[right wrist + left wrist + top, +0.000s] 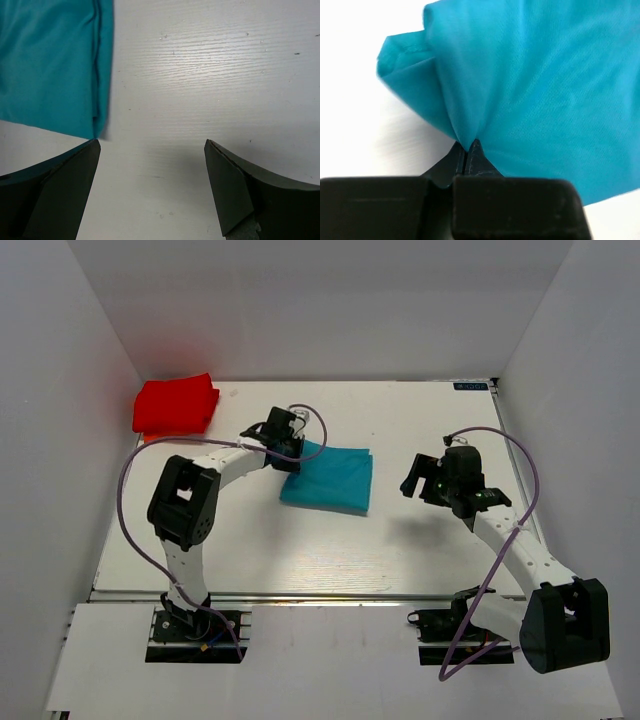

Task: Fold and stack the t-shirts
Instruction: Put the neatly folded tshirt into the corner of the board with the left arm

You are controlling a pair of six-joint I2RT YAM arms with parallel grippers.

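Left fingers [481, 162] pinch teal t-shirt [545, 90], arm [225, 462] reaching forward.

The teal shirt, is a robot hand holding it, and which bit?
Yes. The left gripper is shut on the teal t-shirt, pinching a fold of cloth near its far left corner. The right gripper is open, holding nothing.

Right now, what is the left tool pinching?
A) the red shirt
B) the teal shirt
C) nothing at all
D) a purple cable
B: the left wrist view shows the left tool shut on a bunched edge of the teal shirt, while the red shirt lies apart in the far left corner.
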